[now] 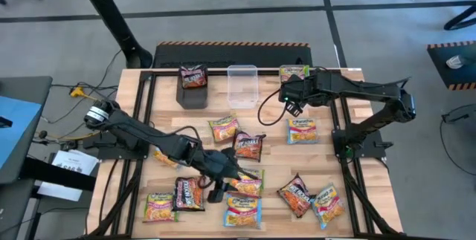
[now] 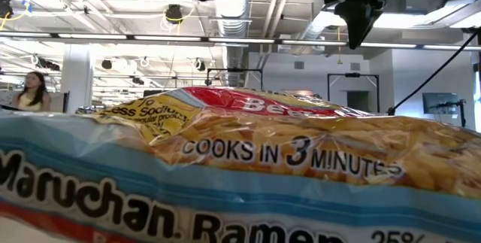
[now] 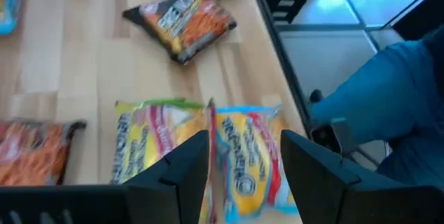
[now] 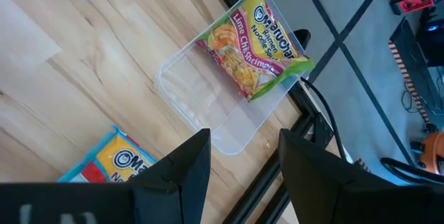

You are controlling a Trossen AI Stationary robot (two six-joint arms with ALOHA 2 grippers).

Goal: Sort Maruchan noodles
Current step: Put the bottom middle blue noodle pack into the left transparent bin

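The left gripper (image 3: 239, 165), jaws open, hovers over a blue-edged packet (image 3: 246, 161) at lower centre of the high view; descend squarely, straddle only that packet, avoiding the green-edged packet (image 3: 156, 144) touching it. The right gripper (image 4: 243, 172), open and empty, waits above the clear tub (image 4: 208, 106) at upper right.

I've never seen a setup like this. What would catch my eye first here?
Probably the colourful Maruchan noodles strewn across the wooden table. The left gripper hovers open over packets near the front edge. At the back, the right gripper hangs open by a clear tub holding one green-edged packet.
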